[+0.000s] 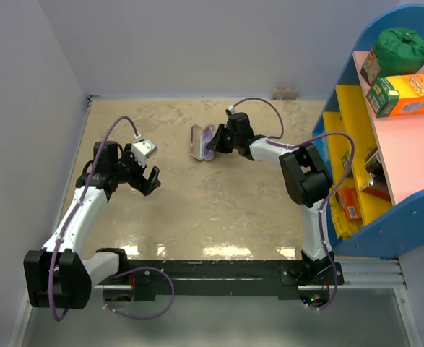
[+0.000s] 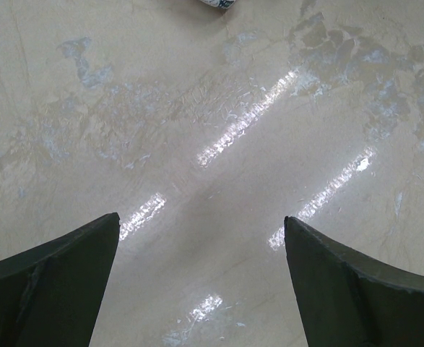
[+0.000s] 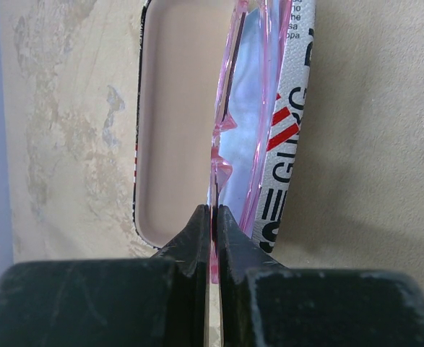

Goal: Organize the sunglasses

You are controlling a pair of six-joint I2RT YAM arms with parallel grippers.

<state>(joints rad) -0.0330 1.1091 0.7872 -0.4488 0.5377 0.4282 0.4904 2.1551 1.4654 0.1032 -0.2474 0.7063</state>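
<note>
Passable tabletop [image 1: 219, 217] mid-scene, open case [image 1: 196, 142] at centre-back, shelf unit [image 1: 385, 155] blocking the right side, wall [image 1: 24, 108] along left.

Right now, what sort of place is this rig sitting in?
Probably a lab test cell, not a real home: plain walls box in a marble-look tabletop, the arms' mounting rail sits at its near edge, and a blue-and-yellow prop shelf holds boxed goods.

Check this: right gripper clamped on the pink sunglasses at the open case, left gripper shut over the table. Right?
No: the left gripper is open, jaws wide apart over the table, per the left wrist view. The right gripper is clamped on the sunglasses at the open case.
</note>
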